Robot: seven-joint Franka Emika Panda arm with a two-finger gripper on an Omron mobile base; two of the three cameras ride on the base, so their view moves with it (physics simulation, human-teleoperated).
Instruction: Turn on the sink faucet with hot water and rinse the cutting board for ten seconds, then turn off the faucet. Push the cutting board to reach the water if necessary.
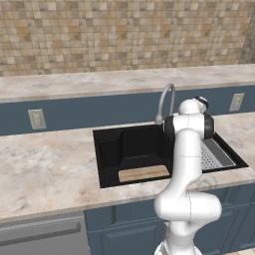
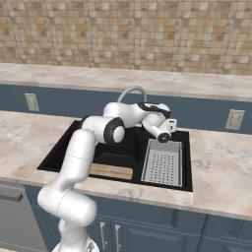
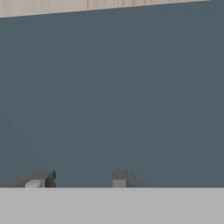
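Note:
The sink faucet (image 1: 168,96) arches silver-grey over the back rim of the black sink (image 1: 109,154); no water runs from it. The cutting board (image 1: 143,173) lies flat on the basin floor at the front, also seen as the tan cutting board (image 2: 111,171) left of the grey tray. My gripper (image 2: 170,128) hangs above the tray's back end, to the right of the faucet (image 2: 132,91), and points at the blue-grey backsplash. In the hand view the gripper (image 3: 81,179) is open, its fingertips (image 3: 41,177) apart with nothing between them.
A grey perforated drain tray (image 2: 162,163) fills the sink's right part. Wall outlets (image 2: 235,119) (image 1: 36,118) sit on the blue backsplash. Marble counter (image 1: 45,169) flanks the basin. A dishwasher front (image 1: 45,238) is below at the left.

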